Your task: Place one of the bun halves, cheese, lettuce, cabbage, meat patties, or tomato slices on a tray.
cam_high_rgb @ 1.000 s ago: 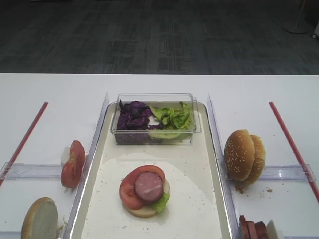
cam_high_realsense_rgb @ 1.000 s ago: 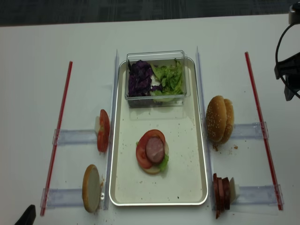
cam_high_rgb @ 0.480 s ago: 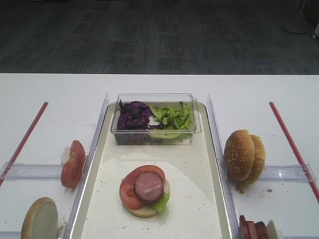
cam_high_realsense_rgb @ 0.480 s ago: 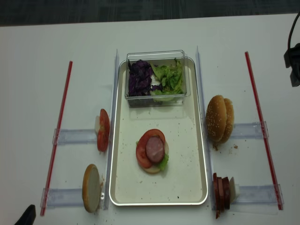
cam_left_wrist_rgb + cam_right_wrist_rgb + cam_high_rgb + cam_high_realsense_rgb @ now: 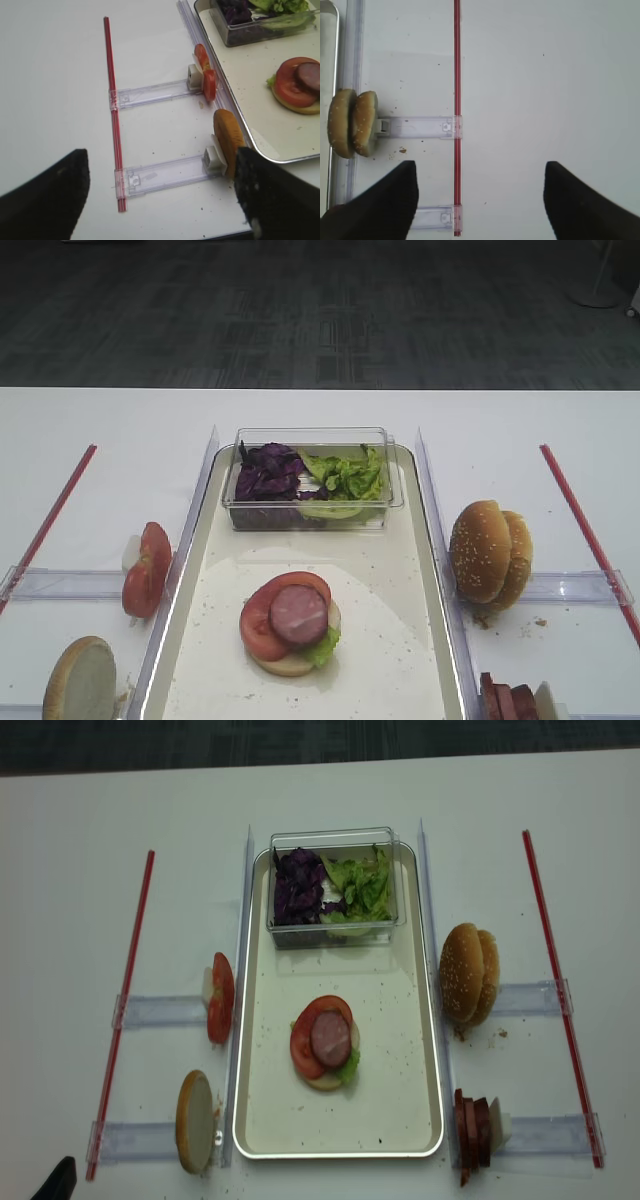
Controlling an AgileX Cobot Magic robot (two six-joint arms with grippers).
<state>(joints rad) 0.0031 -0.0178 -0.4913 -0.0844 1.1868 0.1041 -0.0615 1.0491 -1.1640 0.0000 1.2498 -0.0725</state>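
Observation:
The cream tray (image 5: 400, 1105) (image 5: 400, 650) holds a stack with a meat patty (image 5: 330, 1038) (image 5: 298, 614) on a tomato slice, lettuce and a bun half. More bun halves (image 5: 468, 974) (image 5: 351, 130) stand on edge right of the tray, and one (image 5: 195, 1120) (image 5: 227, 140) stands at the left front. Tomato slices (image 5: 220, 998) (image 5: 205, 77) stand on the left, meat patties (image 5: 474, 1130) at the right front. Cabbage (image 5: 298, 885) and lettuce (image 5: 360, 885) fill a clear box. No cheese shows. My right gripper (image 5: 479, 165) hangs open over bare table. My left gripper (image 5: 160, 152) is open beside the left bun half.
Red strips (image 5: 125, 1010) (image 5: 558, 990) run along both sides of the table. Clear plastic holders (image 5: 160, 1012) (image 5: 530, 997) reach from them toward the tray, and clear rails (image 5: 243, 920) flank its long sides. Crumbs lie near the right buns. A dark piece of my left arm (image 5: 58, 1182) shows at the bottom left.
My right arm has drawn back to the right and left the overhead view. Nothing on the table has moved.

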